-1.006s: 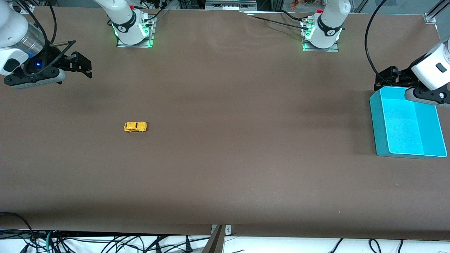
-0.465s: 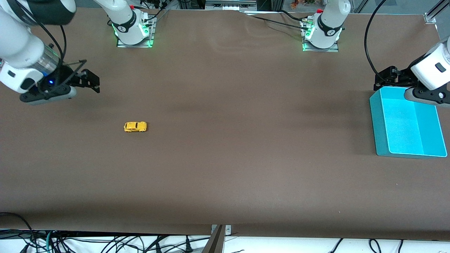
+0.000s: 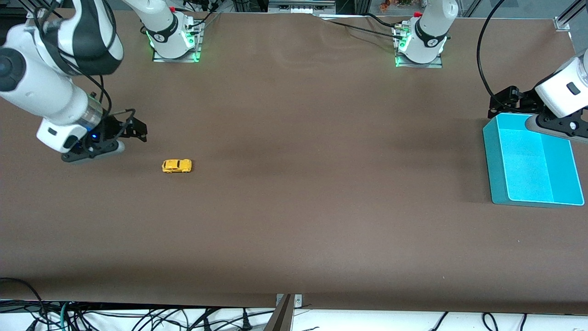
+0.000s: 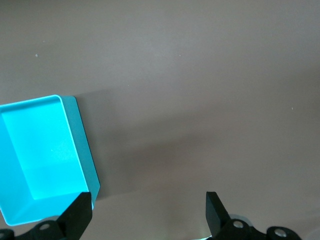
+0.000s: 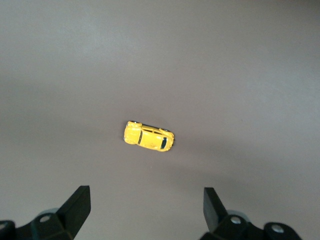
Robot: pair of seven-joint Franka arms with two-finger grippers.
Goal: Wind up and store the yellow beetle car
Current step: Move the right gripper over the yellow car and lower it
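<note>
The yellow beetle car (image 3: pixel 177 166) stands on its wheels on the brown table, toward the right arm's end. It also shows in the right wrist view (image 5: pixel 149 137). My right gripper (image 3: pixel 137 129) is open and empty, up in the air over the table a short way from the car, toward the right arm's end. In the right wrist view the open gripper (image 5: pixel 146 209) has the car ahead of it, apart from the fingers. My left gripper (image 3: pixel 503 102) is open and empty, waiting over the table beside the bin's rim; its own view shows it open (image 4: pixel 148 214).
A turquoise bin (image 3: pixel 494 161) stands at the left arm's end of the table, nothing in it; it also shows in the left wrist view (image 4: pixel 81 131). The arm bases (image 3: pixel 174 39) stand along the table's edge farthest from the front camera.
My right arm has swung down and toward the car, ending much closer to it. The car, the bin and the left arm have not moved.
</note>
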